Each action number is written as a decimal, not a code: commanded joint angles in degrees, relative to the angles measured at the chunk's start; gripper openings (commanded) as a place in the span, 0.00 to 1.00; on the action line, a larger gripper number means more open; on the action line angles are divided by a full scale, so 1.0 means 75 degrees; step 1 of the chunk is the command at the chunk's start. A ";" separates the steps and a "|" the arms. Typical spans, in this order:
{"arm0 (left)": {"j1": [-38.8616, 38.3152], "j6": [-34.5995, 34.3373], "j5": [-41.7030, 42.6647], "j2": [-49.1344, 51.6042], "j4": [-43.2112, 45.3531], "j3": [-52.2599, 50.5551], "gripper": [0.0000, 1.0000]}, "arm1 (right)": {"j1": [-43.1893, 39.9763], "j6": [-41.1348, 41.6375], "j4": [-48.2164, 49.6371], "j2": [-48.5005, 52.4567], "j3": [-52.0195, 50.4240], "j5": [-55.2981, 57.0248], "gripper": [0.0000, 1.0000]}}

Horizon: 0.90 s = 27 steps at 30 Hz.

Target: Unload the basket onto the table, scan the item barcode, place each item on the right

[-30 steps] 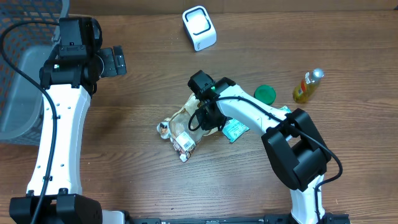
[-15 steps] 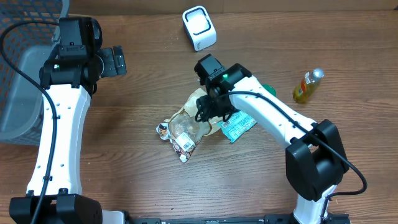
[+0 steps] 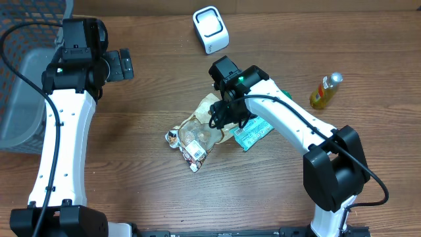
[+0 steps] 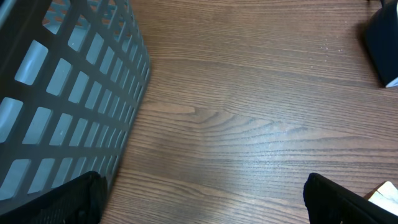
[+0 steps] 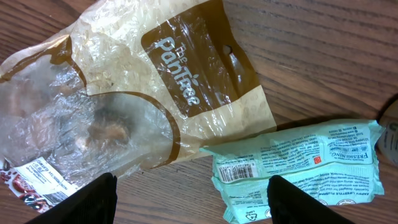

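A clear and brown snack bag (image 3: 196, 130) (image 5: 155, 81) lies at the table's middle, a white label at its near end. Beside it on the right rests a teal packet (image 3: 253, 134) (image 5: 305, 158), its barcode (image 5: 235, 172) facing up. My right gripper (image 3: 230, 116) (image 5: 196, 202) hovers open over both, with only bare wood and the packet's corner between its fingers (image 5: 93, 199). The white scanner (image 3: 210, 29) stands at the back. My left gripper (image 3: 122, 64) (image 4: 202, 205) is wide open over bare table at the far left, holding nothing.
A grey slatted basket (image 3: 20, 99) (image 4: 62, 93) sits at the left edge, close to my left gripper. A yellow bottle (image 3: 326, 91) stands at the right, and a green lid (image 3: 284, 96) peeks out behind my right arm.
My right gripper has opened and shifted slightly toward the back right, off the snack bag. The left arm has not moved.
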 commanded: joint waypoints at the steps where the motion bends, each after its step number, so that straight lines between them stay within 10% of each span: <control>1: -0.0052 0.0055 -0.0023 0.0026 0.0009 0.0052 1.00 | -0.0064 -0.0262 0.0032 -0.0114 0.0108 -0.0006 0.75; 27: -0.0052 0.0055 -0.0023 0.0026 0.0009 0.0052 0.99 | -0.0490 -0.0332 0.0402 -0.0114 0.0105 -0.0385 0.86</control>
